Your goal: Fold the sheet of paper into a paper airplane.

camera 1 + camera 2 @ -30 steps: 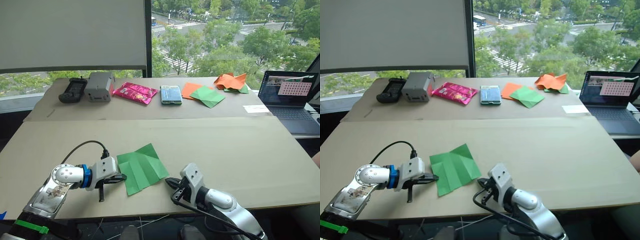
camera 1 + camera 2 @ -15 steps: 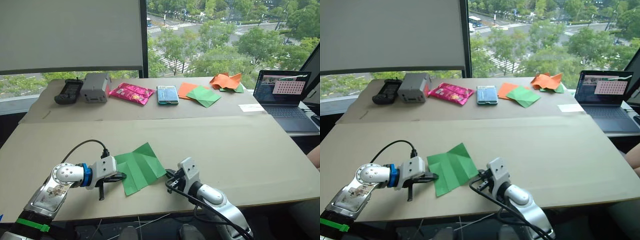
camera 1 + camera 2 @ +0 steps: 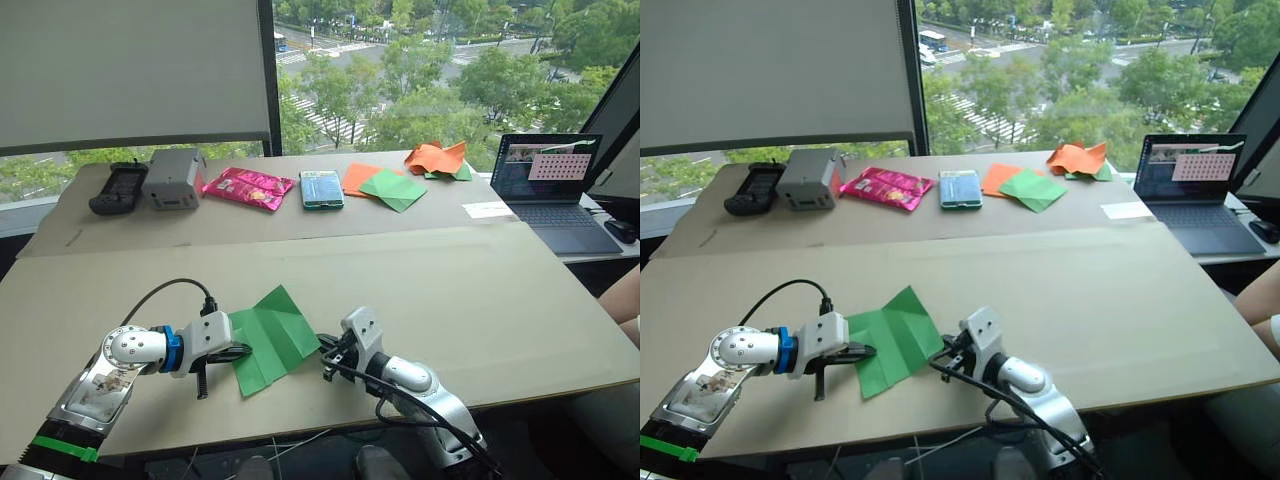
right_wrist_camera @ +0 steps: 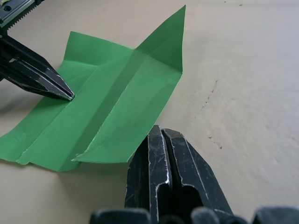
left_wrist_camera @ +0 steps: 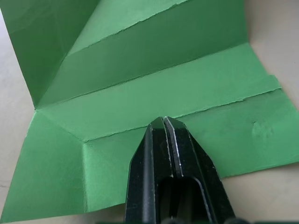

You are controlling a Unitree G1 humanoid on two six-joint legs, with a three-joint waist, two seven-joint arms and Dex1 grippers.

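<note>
Since 1.0 s ago the right gripper (image 3: 325, 350) has advanced to the sheet of paper's (image 3: 268, 338) 3 o'clock edge; the left gripper (image 3: 236, 352) is unchanged. Right gripper: fingers closed, empty, tips just beside that edge, resting low on the worktop (image 3: 480, 300). Left gripper: fingers closed, tips pressed on the sheet's 9 o'clock side. The sheet lies creased near the worktop's 6 o'clock edge, one corner flap raised. A laptop (image 3: 552, 185) sits at 2 o'clock.
</note>
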